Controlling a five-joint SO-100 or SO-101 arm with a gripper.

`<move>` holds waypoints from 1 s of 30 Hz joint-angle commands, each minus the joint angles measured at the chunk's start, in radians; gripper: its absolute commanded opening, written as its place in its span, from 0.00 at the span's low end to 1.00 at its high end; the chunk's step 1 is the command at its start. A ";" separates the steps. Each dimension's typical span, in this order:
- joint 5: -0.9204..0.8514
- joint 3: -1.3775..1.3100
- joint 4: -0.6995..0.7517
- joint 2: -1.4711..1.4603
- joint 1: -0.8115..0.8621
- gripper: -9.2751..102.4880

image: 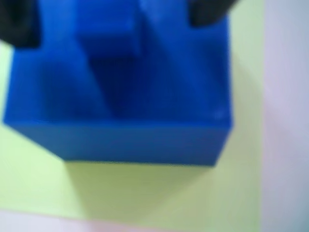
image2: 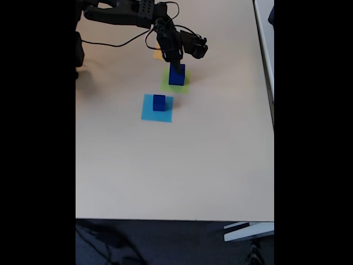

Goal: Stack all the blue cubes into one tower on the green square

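Wrist view: gripper (image: 108,19) fingers (image: 17,24) spread, straddling small blue cube (image: 108,29) atop large blue cube (image: 120,96) on green square (image: 145,193); contact unclear. Fixed view: another blue cube (image2: 159,102) sits apart on light blue square (image2: 149,113).

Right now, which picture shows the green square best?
The fixed view: the whole green square lies on the table under a blue cube. The wrist view shows blurry parts of it around the big cube.

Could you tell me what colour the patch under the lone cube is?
Light blue patch, clearest in the fixed view.
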 commanded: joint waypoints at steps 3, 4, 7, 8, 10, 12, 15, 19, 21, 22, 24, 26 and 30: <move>-0.012 -0.005 0.003 0.021 0.000 0.20; -0.011 -0.005 0.003 0.021 0.000 0.19; -0.008 -0.005 0.002 0.021 0.000 0.13; -0.008 -0.005 0.002 0.021 0.000 0.13; -0.006 -0.005 0.002 0.021 0.000 0.12; -0.006 -0.005 0.002 0.021 0.000 0.10; -0.003 0.000 0.002 0.021 0.000 0.08; -0.002 0.002 0.000 0.023 0.000 0.08; -0.002 0.002 -0.002 0.028 0.000 0.08; 0.000 0.002 -0.003 0.032 0.000 0.08; 0.002 -0.006 -0.008 0.046 0.000 0.08; 0.008 -0.034 0.006 0.064 -0.006 0.08; 0.077 -0.155 0.106 0.074 -0.037 0.08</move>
